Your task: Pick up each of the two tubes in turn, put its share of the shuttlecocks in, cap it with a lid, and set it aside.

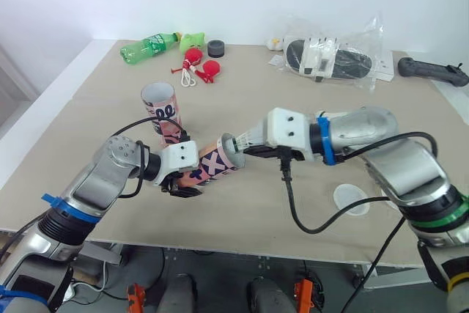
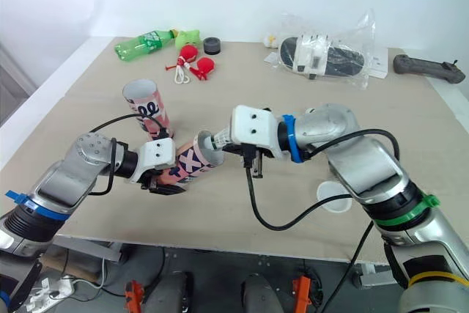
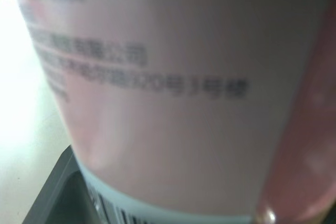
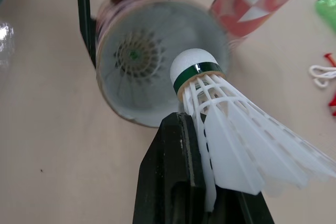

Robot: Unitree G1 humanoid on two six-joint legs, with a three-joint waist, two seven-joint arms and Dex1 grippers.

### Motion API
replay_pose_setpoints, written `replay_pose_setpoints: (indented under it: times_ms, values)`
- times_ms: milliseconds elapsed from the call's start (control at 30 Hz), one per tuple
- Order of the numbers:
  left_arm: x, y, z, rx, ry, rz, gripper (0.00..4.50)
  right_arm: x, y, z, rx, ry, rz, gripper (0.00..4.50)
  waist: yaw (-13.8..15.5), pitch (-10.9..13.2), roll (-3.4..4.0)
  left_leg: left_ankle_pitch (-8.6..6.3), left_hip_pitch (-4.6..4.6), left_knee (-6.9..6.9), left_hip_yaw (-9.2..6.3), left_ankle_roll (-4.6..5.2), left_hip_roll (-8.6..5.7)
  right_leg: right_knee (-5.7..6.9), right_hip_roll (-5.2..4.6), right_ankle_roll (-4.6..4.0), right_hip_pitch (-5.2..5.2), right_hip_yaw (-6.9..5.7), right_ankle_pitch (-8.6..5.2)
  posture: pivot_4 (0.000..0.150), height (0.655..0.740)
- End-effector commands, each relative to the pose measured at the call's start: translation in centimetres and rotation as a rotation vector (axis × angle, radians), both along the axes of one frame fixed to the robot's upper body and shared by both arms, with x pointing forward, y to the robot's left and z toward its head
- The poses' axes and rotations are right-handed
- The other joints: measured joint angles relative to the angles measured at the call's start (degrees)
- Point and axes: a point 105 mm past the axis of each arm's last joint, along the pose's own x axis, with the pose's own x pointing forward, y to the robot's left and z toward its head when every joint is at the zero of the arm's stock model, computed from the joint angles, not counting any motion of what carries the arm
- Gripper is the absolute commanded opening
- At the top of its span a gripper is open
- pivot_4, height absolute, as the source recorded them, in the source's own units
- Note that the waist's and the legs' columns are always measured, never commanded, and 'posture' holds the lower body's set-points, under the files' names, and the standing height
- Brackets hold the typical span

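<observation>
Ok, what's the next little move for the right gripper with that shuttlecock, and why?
Probably ease the right gripper forward, cork first, into the mouth of the tube. The cork of the shuttlecock sits just at that open mouth, towards one side, and the left gripper holds the tube tilted towards it. A second shuttlecock lies deep inside.

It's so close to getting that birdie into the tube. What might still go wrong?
The shuttlecock in the right gripper looks off-centre at the mouth of the held tube, near the rim. It may catch there, bend, or slip free.

The left gripper holds that tube tilted, close beside the upright tube, so a hard push might topple the upright one.
</observation>
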Motion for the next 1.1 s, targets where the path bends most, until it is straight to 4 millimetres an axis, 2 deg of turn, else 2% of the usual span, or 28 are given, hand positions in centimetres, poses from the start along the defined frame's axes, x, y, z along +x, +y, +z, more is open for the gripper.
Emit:
replay_pose_setpoints:
  times_ms: [33, 133, 200, 333, 433, 467, 567, 667, 733, 767, 800, 933, 1100]
  values:
    - [-0.6, -0.1, -1.4, 0.012, 0.046, 0.001, 3.12, -0.6, 0.9, 0.9, 0.002, -0.031, 0.061, 0.06, 0.0, 0.0, 0.00, 0.00, 0.01, 0.00, 0.00, 0.00, 0.00, 0.00, 0.00, 0.00, 0.02, 0.00, 0.00, 0.150, 0.7400]
    - [-0.7, -0.1, -1.4, 0.011, 0.047, 0.003, 3.12, -1.0, 1.4, 1.1, 0.022, -0.019, 0.081, 0.99, 0.0, 0.0, 0.00, 0.00, 0.02, 0.01, -0.01, 0.00, 0.00, 0.00, 0.00, 0.00, 0.03, 0.00, 0.02, 0.150, 0.7400]
    - [-0.7, -0.1, -1.4, 0.010, 0.046, 0.003, 3.12, -1.0, 1.5, 1.2, 0.024, -0.018, 0.083, 1.78, 0.0, 0.0, 0.00, 0.00, 0.03, 0.01, -0.01, 0.00, 0.00, 0.01, 0.00, 0.00, 0.04, 0.00, 0.03, 0.150, 0.7400]
    - [-0.7, -0.2, -1.4, 0.006, 0.044, 0.006, 3.12, -1.8, 1.1, 3.1, 0.069, -0.024, 0.117, 3.35, 0.0, 0.0, 0.00, 0.00, 0.03, 0.01, -0.01, 0.00, 0.00, 0.01, 0.00, 0.00, 0.04, -0.01, 0.02, 0.150, 0.7400]
    - [-0.7, -0.2, -1.4, 0.009, 0.045, 0.005, 3.12, -2.0, 0.2, 4.8, 0.105, -0.031, 0.110, 4.30, 0.0, 0.0, 0.00, 0.00, 0.03, 0.01, -0.02, 0.00, 0.00, 0.01, 0.00, 0.00, 0.05, -0.01, 0.01, 0.150, 0.7400]
    - [-0.7, -0.2, -1.4, 0.009, 0.044, 0.005, 3.12, -2.1, -0.3, 5.2, 0.114, -0.021, 0.110, 4.42, 0.0, 0.0, 0.00, 0.00, 0.02, 0.01, -0.02, 0.00, 0.00, 0.01, 0.00, 0.00, 0.05, -0.01, 0.01, 0.150, 0.7400]
    - [-0.6, -0.1, -1.4, 0.009, 0.043, 0.007, 3.12, -2.6, -1.1, 6.1, 0.137, 0.020, 0.120, 4.42, 0.0, 0.0, 0.00, 0.00, 0.04, 0.01, -0.02, 0.00, 0.00, 0.01, 0.00, 0.00, 0.06, -0.01, 0.02, 0.150, 0.7400]
    - [-0.6, -0.1, -1.5, 0.008, 0.043, 0.007, 3.12, -2.0, -1.5, 6.6, 0.160, 0.013, 0.101, 3.64, -0.1, 0.0, 0.01, 0.00, 0.05, 0.01, -0.02, 0.00, 0.00, 0.01, 0.00, -0.01, 0.06, -0.01, 0.02, 0.150, 0.7400]
    - [-0.6, -0.3, -1.5, 0.007, 0.044, 0.005, 3.12, -1.0, -1.3, 5.9, 0.113, 0.006, 0.092, 2.69, -0.1, 0.0, 0.01, 0.00, 0.07, 0.01, -0.02, 0.00, 0.00, 0.01, 0.00, -0.01, 0.06, -0.02, 0.04, 0.150, 0.7400]
    - [-0.6, -0.3, -1.6, 0.006, 0.044, 0.005, 3.12, -0.7, -1.0, 5.4, 0.095, 0.010, 0.099, 2.37, -0.1, 0.0, 0.01, 0.01, 0.07, 0.01, -0.02, 0.01, 0.00, 0.01, 0.00, -0.01, 0.06, -0.01, 0.06, 0.150, 0.7400]
    - [-0.6, -0.3, -1.6, 0.006, 0.045, 0.004, 3.12, -0.6, -0.6, 5.0, 0.078, 0.016, 0.111, 1.79, -0.2, 0.0, 0.01, 0.01, 0.07, 0.02, -0.01, 0.01, 0.00, 0.01, 0.00, 0.00, 0.06, -0.01, 0.08, 0.150, 0.7400]
    - [-0.8, -0.5, -1.8, 0.004, 0.050, -0.002, 3.12, 0.3, 1.2, 3.2, -0.012, 0.023, 0.161, 0.06, -0.3, 0.0, 0.02, 0.01, 0.07, 0.03, 0.00, 0.01, 0.00, 0.01, 0.01, 0.00, 0.04, -0.01, 0.09, 0.150, 0.7400]
    - [-0.7, -0.8, -1.8, -0.002, 0.050, -0.004, 3.12, 1.1, 3.6, 0.6, -0.115, 0.043, 0.234, 0.06, 0.0, 0.0, 0.02, 0.01, 0.04, 0.05, 0.00, 0.01, 0.00, 0.01, 0.00, -0.05, 0.06, -0.01, 0.12, 0.150, 0.7400]
